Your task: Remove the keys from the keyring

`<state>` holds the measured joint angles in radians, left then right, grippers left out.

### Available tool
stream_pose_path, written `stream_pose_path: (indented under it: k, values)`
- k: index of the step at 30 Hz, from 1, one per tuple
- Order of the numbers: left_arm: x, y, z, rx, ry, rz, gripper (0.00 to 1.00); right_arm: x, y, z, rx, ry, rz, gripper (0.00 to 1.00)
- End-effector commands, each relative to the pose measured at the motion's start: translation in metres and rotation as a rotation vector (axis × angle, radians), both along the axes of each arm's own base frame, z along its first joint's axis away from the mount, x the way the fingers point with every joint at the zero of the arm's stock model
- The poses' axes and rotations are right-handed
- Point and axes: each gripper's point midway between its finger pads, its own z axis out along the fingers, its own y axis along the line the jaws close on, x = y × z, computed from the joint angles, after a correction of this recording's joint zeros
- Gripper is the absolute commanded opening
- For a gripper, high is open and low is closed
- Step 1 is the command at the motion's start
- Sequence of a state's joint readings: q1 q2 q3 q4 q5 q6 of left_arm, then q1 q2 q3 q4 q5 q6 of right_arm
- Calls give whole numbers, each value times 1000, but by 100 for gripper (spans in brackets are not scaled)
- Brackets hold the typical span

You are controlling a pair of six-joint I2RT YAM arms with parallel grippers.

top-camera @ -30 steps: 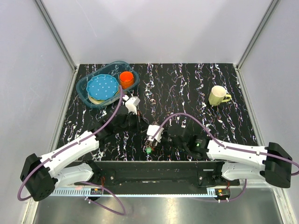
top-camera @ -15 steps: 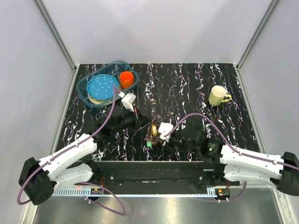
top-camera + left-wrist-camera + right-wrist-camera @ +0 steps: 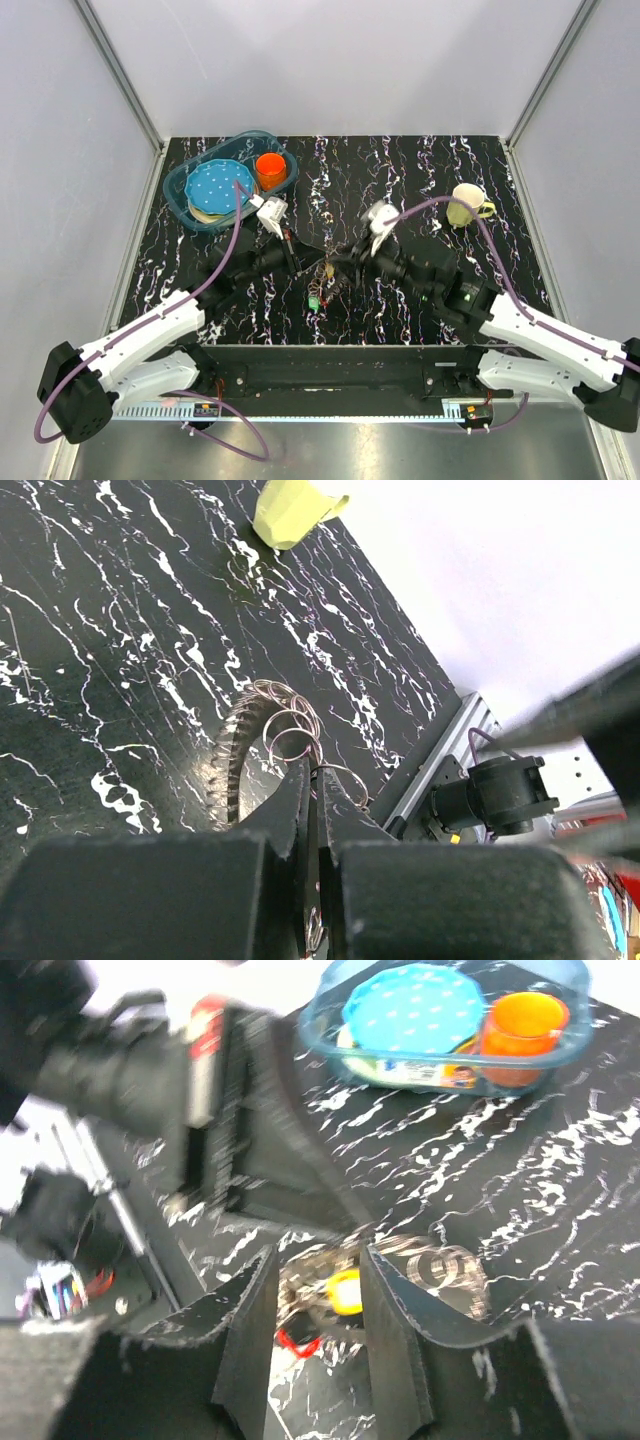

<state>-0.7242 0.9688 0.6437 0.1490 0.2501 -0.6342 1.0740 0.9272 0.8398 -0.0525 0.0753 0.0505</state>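
Top external view is showing a clear blue tub (image 3: 178,205) sitting at the far left of the black marbled table (image 3: 400,170), holding a blue dotted plate (image 3: 218,187) and an orange cup (image 3: 270,167). Just right of it, the left gripper (image 3: 302,262) is pointing toward the table's middle. In the left wrist view its 2 fingers (image 3: 290,810) are pressing together with only a hairline gap, pinching a thin wire loop of the keyring (image 3: 341,770). Beyond those tips the keyring's coil is showing as a curved arc, with several small rings just beside it. From above, the bunch is hanging above the table's middle, between both grippers, a small green piece (image 3: 314,302) trailing toward the near edge. The right gripper (image 3: 350,262) is pointing in from the right. Its wrist view is showing the jaws standing moderately apart, a yellow piece (image 3: 345,1290) and a red piece (image 3: 300,1341) visible in the gap. A pale yellow mug (image 3: 467,205) is standing well apart at the far right.
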Motion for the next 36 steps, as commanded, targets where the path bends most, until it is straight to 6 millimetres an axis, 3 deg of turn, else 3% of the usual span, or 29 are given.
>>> stream_pose_path:
  k: [1, 9, 15, 36]
  values:
    - [-8, -7, 42, -122, -112, -61, 0, 23, -6, 32, 211, 257, -25, 42]
    - [-15, -10, 48, -165, -116, -104, 0, 15, 2, 21, 176, 337, 51, 41]
    - [-21, -14, 50, -188, -115, -140, 0, 18, 3, 6, 142, 337, 46, 35]
    - [-15, -11, 44, -163, -114, -104, 0, 17, 8, -21, 120, 465, 29, 23]
